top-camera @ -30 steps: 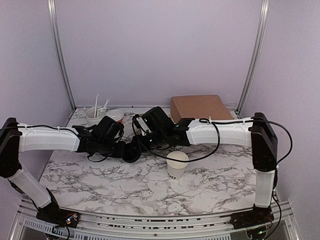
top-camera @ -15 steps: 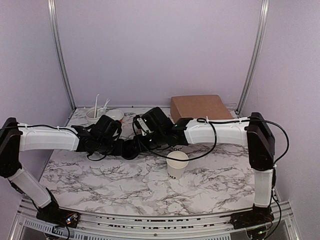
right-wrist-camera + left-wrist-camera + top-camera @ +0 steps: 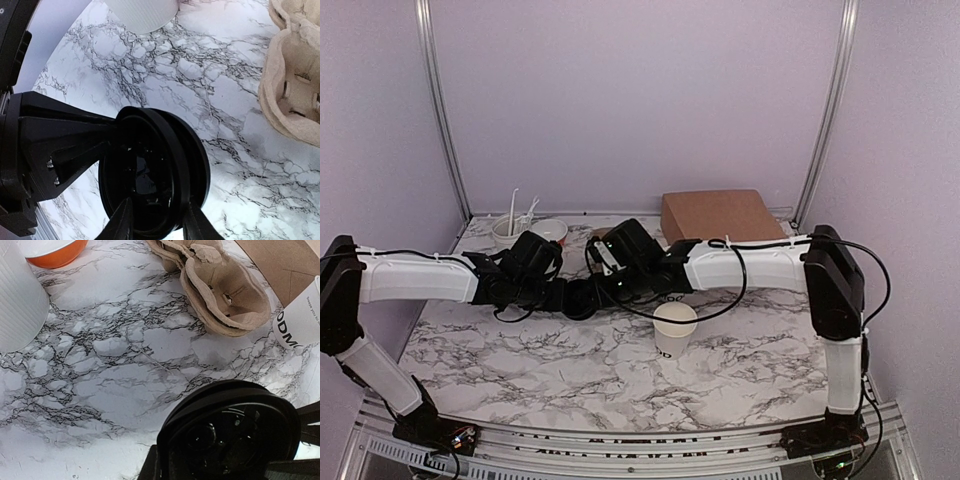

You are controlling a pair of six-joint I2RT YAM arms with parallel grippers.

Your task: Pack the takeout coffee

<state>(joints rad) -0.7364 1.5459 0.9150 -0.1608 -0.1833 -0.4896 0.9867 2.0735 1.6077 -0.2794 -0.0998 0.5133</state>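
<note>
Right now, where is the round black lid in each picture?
Top external: the black lid sits just left of the picture's centre.
Left wrist: the lid fills the bottom right.
Right wrist: the lid is low in the middle, large.
Shared landmark: the ribbed white cup, back left from above, at the left edge for the left wrist, at the top edge for the right wrist.
</note>
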